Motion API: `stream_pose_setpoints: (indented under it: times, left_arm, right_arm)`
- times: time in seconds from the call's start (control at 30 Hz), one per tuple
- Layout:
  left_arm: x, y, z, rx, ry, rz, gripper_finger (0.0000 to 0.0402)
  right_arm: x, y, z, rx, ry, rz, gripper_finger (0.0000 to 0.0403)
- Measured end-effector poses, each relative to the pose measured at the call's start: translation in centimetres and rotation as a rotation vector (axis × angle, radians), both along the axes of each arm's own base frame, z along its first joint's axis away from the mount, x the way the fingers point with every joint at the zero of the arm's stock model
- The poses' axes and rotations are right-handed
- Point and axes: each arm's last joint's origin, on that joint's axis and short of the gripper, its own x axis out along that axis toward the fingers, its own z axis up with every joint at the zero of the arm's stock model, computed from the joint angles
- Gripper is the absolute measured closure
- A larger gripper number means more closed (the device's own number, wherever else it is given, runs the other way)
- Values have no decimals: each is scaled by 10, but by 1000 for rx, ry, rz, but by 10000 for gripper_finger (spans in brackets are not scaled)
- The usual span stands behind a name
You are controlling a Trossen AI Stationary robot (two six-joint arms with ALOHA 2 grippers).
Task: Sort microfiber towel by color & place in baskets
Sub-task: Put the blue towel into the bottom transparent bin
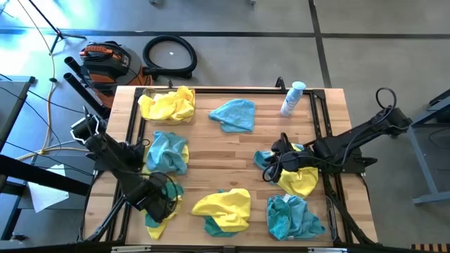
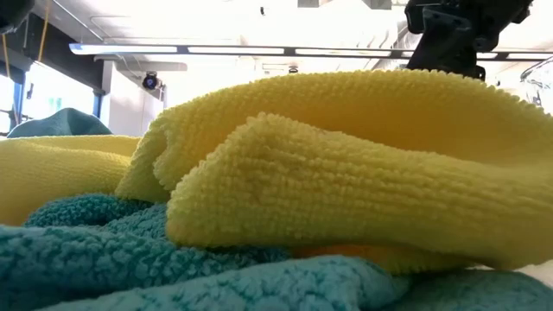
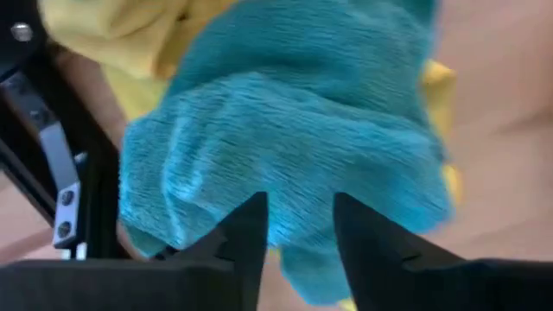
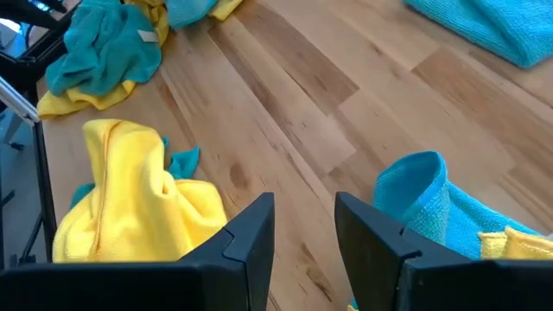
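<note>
A teal towel (image 3: 285,155) lies bunched just beyond the left jaws (image 3: 298,229), over a yellow towel (image 3: 130,34) at the desk (image 1: 253,144) edge. The jaws stand slightly parted with nothing between them. To do this well, I'd say they should bite only the teal fold, clear of the yellow beneath. The left arm reaches low over that pile. The right jaws (image 4: 304,226) hover partly open and empty above bare wood, with a teal and yellow heap (image 4: 458,216) just beside them.
</note>
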Motion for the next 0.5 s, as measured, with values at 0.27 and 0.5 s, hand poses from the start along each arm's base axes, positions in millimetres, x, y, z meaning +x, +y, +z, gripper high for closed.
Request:
stream_pose_setpoints:
  times: [0.27, 0.5]
  left_arm:
    - [-11, 6, -36, 18, 5, 44, 225]
    - [-10, 6, -45, -12, -23, 63, 325]
  right_arm:
    - [-1, 3, 0, -2, -1, 8, 284]
    - [-1, 3, 0, -9, 0, 13, 284]
